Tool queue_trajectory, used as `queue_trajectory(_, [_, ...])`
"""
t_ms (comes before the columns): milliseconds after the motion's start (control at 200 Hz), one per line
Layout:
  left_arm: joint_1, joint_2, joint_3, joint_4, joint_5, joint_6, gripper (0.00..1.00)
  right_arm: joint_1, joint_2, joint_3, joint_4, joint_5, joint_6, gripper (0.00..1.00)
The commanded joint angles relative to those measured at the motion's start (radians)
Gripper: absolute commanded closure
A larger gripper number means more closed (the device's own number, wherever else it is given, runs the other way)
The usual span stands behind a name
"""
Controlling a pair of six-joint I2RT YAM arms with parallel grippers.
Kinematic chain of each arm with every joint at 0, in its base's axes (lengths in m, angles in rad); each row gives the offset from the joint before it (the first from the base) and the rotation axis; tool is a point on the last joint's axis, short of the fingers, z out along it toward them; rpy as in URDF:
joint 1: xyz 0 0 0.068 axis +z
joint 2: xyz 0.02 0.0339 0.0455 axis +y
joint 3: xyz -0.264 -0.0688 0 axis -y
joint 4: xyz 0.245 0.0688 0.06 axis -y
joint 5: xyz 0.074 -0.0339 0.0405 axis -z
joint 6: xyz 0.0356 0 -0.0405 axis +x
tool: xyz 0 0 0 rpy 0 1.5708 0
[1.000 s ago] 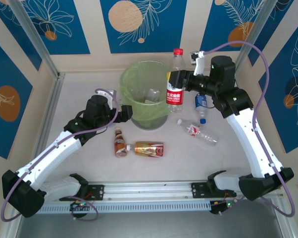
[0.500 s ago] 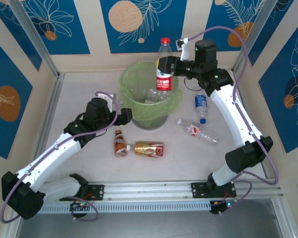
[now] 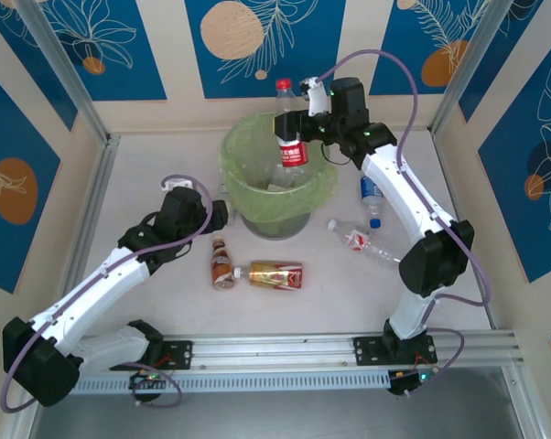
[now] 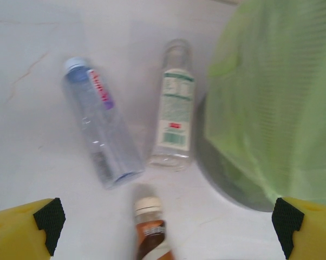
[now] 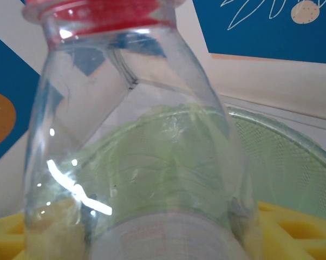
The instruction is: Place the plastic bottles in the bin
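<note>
The right claw (image 3: 298, 125) is clenched on the red-capped clear bottle (image 3: 291, 151) and holds it upright over the bin (image 3: 228, 163), only slightly right of the opening's middle. The release looks like the main hazard. If the claw lets go here, the bottle's base may clip the rim or the bunched lime-green liner (image 3: 323, 183). It could then topple outward onto the counter (image 3: 147, 165) behind the bin instead of dropping inside. The bottle is tall and seems gripped high on its body, so it may also swing as the grip loosens (the right wrist view shows the liner through the clear plastic, but not how far the base clears the rim). A second risk sits on the other side. The left claw (image 3: 218, 215) hangs released just beside the bin's left wall, its yellow fingers (image 4: 19, 233) wide apart above the amber bottle (image 3: 222, 262). A careless reach from there could nudge the light bin out from under the drop, or roll that amber bottle away.
</note>
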Motion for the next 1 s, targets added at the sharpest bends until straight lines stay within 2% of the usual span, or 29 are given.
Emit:
queue_trajectory(0, [0.008,-0.022,-0.026,-0.089,-0.104,-0.105,0.00,0.015,-0.006,-0.047,0.084,0.058,-0.080,0.30])
queue_trajectory(275, [0.008,-0.036,-0.055,-0.105,-0.124,-0.142,0.00,0.028,-0.058,-0.217,0.253,0.087,-0.118,0.18])
queue_trajectory(575, [0.013,-0.015,-0.059,-0.098,-0.077,-0.126,0.00,0.053,-0.124,-0.265,0.236,0.121,-0.156,0.08])
queue_trajectory(720, [0.016,-0.011,-0.071,-0.082,-0.041,-0.129,0.00,0.074,-0.165,-0.276,0.219,0.144,-0.163,0.00])
queue_trajectory(820, [0.015,-0.002,-0.073,-0.083,0.024,-0.120,0.00,0.088,-0.205,-0.302,0.224,0.165,-0.142,0.01])
queue_trajectory(995, [0.016,0.028,-0.071,-0.151,0.035,-0.152,0.00,0.104,-0.294,-0.376,0.249,0.189,-0.067,0.01])
